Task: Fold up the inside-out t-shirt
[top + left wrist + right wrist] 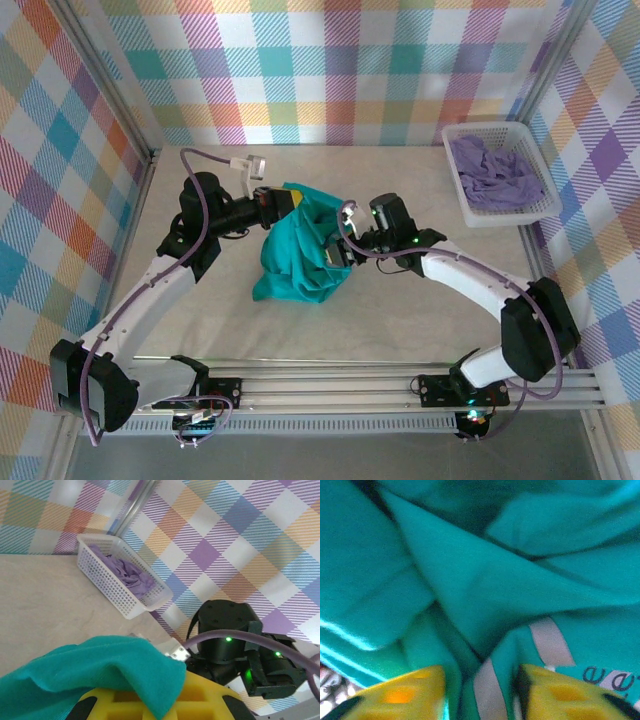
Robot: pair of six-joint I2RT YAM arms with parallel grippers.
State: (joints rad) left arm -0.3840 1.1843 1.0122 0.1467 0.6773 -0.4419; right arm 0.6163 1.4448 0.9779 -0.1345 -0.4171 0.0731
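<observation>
left claw (272,199) clamped on bunched t-shirt (300,262) edge; right claw (480,692) apart (cloth fold between fingers)

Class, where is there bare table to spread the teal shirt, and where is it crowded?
Bare: the table strip between t-shirt and back wall, and between t-shirt and front rail. Crowded: centre, where left arm and right arm meet; basket far right.

From my seat: teal t-shirt (300,255) heaped mid-table, left arm (200,225) and right arm (450,265) crowding it from both sides — no gap to slip through there. White basket (497,215) blocks far right corner. Bare table (330,335) in front of heap free to pass — far strip and left side too.
</observation>
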